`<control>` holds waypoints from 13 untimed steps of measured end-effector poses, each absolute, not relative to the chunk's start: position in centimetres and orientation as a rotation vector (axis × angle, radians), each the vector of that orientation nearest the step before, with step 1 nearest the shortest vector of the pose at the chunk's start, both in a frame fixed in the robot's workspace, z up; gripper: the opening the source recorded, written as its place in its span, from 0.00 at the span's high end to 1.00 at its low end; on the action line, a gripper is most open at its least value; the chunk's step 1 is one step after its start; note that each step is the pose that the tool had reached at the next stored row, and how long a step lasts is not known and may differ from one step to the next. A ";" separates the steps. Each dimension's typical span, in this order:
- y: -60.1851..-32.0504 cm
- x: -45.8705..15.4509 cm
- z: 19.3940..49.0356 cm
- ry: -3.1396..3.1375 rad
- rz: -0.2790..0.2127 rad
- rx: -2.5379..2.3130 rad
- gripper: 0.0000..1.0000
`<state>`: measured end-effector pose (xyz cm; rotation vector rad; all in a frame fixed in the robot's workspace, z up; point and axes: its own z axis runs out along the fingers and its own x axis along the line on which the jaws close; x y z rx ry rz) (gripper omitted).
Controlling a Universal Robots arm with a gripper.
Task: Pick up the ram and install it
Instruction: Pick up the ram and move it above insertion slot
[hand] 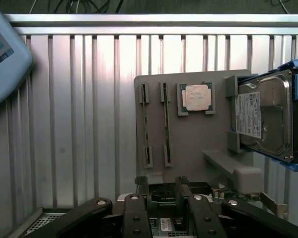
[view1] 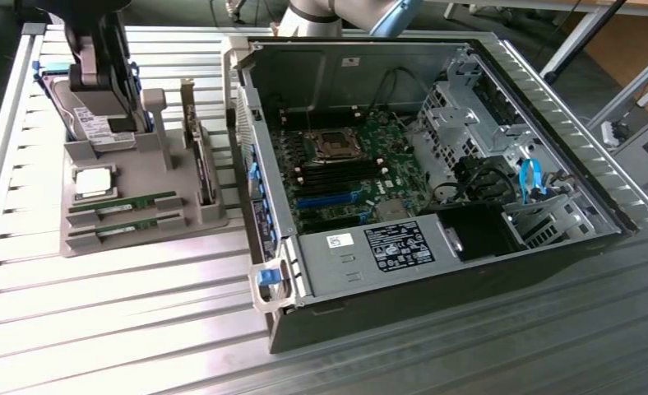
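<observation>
**Pincer hanging open, ram sitting in the holder**

The pincer point(hand: 161, 186) is hanging open: in the wrist view its two dark fingers point(hand: 141, 187) are standing apart with a clear gap between them, and they are gripping nothing. They are showing over the holder's long edge, the one where a green-edged card is standing, and they are staying well apart from the ram.

The gray holder point(view1: 149, 174) is lying on the ribbed metal desk point(view1: 104, 321). The ram point(view1: 123, 202) is standing on its long edge in a slot of the holder, at the end opposite the hard drive point(view1: 90, 123). A second ram stick point(view1: 124, 228) (alike in every way that shows) is standing parallel just beside it, in the holder's outermost slot. The wrist view is showing the same pair, the ram point(hand: 165, 124) and the second ram stick point(hand: 145, 124), as thin dark lines held between small clips.

The square silver processor chip point(view1: 94, 183) is sitting in the holder's middle pocket, between the sticks and the hard drive. The hard drive is standing tilted on its edge at the holder's far end, with its white label facing out.

The open computer case point(view1: 335, 62) is lying just beside the holder, on the exterior view's right, with its motherboard point(view1: 340, 156) facing up. Part of the robot arm point(view1: 335, 12) is showing beyond the case's far wall.
</observation>
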<state>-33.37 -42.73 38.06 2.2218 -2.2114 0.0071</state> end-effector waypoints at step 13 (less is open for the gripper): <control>-45.2 -33.5 36.9 -2.240 -0.057 2.250 0.65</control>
